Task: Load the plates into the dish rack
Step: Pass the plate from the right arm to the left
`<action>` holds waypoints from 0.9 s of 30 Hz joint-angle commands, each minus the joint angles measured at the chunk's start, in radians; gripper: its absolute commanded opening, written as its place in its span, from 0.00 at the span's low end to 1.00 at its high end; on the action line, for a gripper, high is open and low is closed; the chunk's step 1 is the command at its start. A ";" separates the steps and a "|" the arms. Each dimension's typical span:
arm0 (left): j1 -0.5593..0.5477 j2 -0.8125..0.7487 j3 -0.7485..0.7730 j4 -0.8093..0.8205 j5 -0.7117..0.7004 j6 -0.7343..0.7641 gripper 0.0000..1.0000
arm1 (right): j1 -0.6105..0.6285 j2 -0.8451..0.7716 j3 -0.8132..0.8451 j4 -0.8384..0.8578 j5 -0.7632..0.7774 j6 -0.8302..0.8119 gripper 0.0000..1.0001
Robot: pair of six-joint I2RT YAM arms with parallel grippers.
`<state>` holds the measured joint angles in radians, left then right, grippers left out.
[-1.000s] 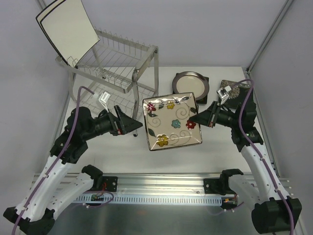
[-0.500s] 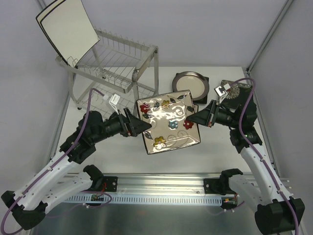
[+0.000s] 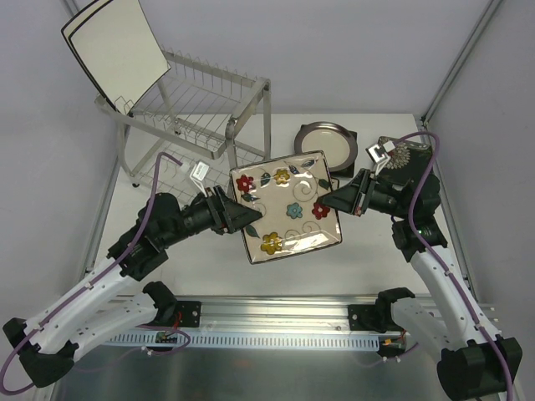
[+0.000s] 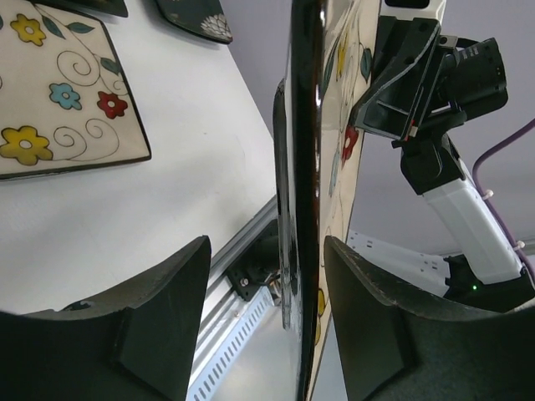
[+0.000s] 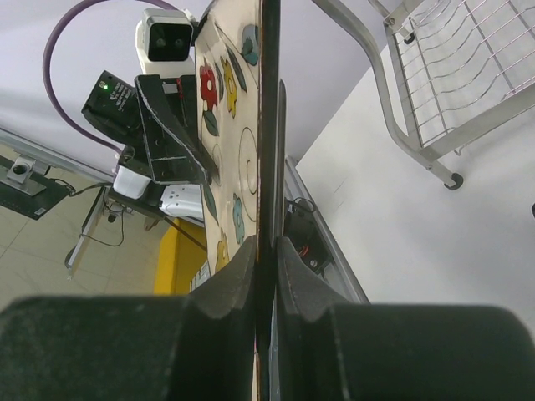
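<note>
plate with flowers (image 3: 288, 206) is pinched by the right gripper (image 3: 328, 200) and straddled, untouched, by the part-open left gripper (image 3: 253, 219).

White table (image 3: 359, 259) holds the dish rack (image 3: 205, 125) (rear left), a flowered plate (image 4: 58, 92), a dark plate (image 3: 411, 155).

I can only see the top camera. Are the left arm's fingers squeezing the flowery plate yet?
Observer: No. In the left wrist view, the left gripper straddles the flowery plate edge, with gaps on both sides.
Operator: Is the other arm holding it?
Observer: Yes. The right wrist view shows the right gripper pinched on its rim.
Operator: Is anything hiding behind it?
Observer: A second flowery plate lies flat on the table.
</note>
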<state>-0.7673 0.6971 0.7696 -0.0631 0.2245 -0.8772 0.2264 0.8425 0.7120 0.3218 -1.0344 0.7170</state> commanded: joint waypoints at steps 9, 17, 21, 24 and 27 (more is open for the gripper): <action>-0.038 0.007 -0.004 0.121 -0.019 -0.016 0.45 | 0.036 -0.020 0.044 0.191 0.026 0.052 0.01; -0.049 -0.001 -0.015 0.135 -0.048 -0.008 0.13 | 0.037 -0.016 0.050 0.108 0.056 -0.019 0.01; -0.049 -0.018 -0.016 0.138 -0.071 0.017 0.00 | 0.039 -0.011 0.056 0.037 0.059 -0.066 0.01; -0.049 -0.025 -0.018 0.143 -0.082 0.040 0.00 | 0.039 -0.008 0.067 -0.041 0.065 -0.128 0.01; -0.050 -0.036 -0.018 0.155 -0.085 0.076 0.00 | 0.041 -0.014 0.089 -0.176 0.088 -0.232 0.17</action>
<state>-0.8120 0.6983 0.7383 0.0006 0.1837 -0.8841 0.2665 0.8474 0.7189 0.2108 -0.9798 0.5842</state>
